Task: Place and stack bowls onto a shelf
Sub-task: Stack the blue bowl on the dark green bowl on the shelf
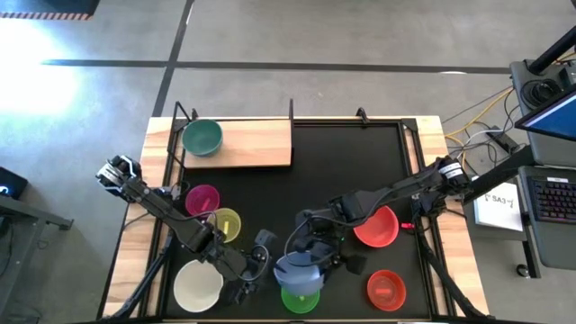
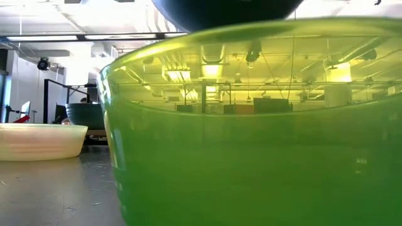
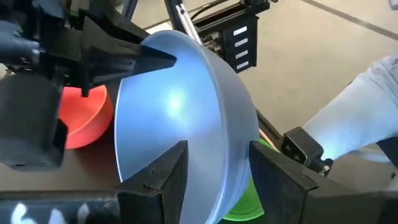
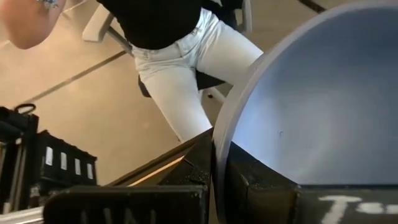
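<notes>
Only the right end effector grips the rim of the blue-grey round plastic bowl (image 1: 298, 268), tilted just above the green plastic bowl (image 1: 301, 298): the left end effector (image 3: 214, 171) is open around one edge, the right end effector (image 4: 214, 171) clamps the other.

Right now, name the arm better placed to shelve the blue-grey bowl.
Left, probably: only the right gripper holds the blue-grey bowl, but the shelf sits on the left.
</notes>
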### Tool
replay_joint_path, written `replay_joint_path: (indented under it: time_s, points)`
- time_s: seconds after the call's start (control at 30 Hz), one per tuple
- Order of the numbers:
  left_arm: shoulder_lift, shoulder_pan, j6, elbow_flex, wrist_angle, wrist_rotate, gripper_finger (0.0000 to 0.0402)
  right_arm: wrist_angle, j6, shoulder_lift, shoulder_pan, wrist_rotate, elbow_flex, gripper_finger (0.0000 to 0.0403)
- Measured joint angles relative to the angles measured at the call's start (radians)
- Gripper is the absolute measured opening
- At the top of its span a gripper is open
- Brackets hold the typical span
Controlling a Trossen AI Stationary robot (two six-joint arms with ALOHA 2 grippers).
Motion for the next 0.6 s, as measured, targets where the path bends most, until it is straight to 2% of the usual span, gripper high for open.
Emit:
replay_joint_path:
  time_s: [0.17,0.27,0.43,0.53,0.6]
  points:
    - [0.0,-0.001,-0.004,0.0,0.008,0.069,0.0151,0.007,-0.055,0.0,0.0,0.001,0.034,0.0008]
    - [0.002,-0.001,-0.004,0.0,0.023,0.116,0.0135,0.009,-0.084,0.0,0.0,0.001,0.047,0.0008]
    - [0.002,0.001,-0.001,0.0,0.033,0.188,0.0075,0.009,-0.119,0.0,0.0,0.002,0.053,0.0009]
    - [0.002,0.002,0.006,0.0,0.032,0.231,0.0027,0.029,-0.101,0.0,-0.001,0.002,0.053,0.001]
    - [0.002,0.003,0.003,0.0,0.034,0.276,0.001,0.057,-0.08,0.0,-0.001,0.007,0.054,0.0016]
